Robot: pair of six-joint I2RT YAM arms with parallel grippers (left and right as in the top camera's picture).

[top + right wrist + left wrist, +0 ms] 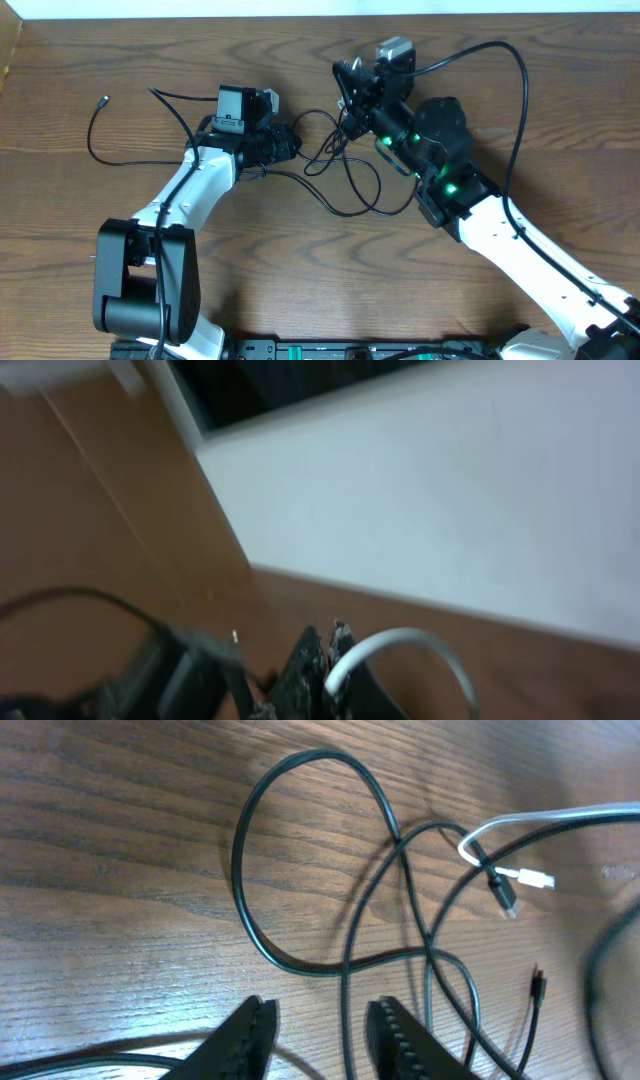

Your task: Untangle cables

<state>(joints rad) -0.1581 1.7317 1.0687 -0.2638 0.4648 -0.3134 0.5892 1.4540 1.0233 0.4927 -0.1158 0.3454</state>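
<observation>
Several thin black cables (pixel 352 172) lie crossed in a loose tangle on the wooden table between my two grippers. In the left wrist view they form a big loop (pixel 262 942) and crossing strands. My left gripper (pixel 320 1010) is open low over the table, and one black strand (pixel 346 982) runs untouched through its gap. It sits at the tangle's left edge (pixel 296 146). A white cable (pixel 566 816) with a white plug (pixel 534 879) comes in from the right. My right gripper (pixel 327 638) is shut on this white cable (pixel 420 637), above the tangle's far side (pixel 346 104).
One black cable (pixel 92 138) trails off left, ending in a small plug (pixel 105 100). A thick black wire (pixel 522 92) arches over my right arm. The table's far edge (pixel 300 16) meets a white surface just behind the right gripper.
</observation>
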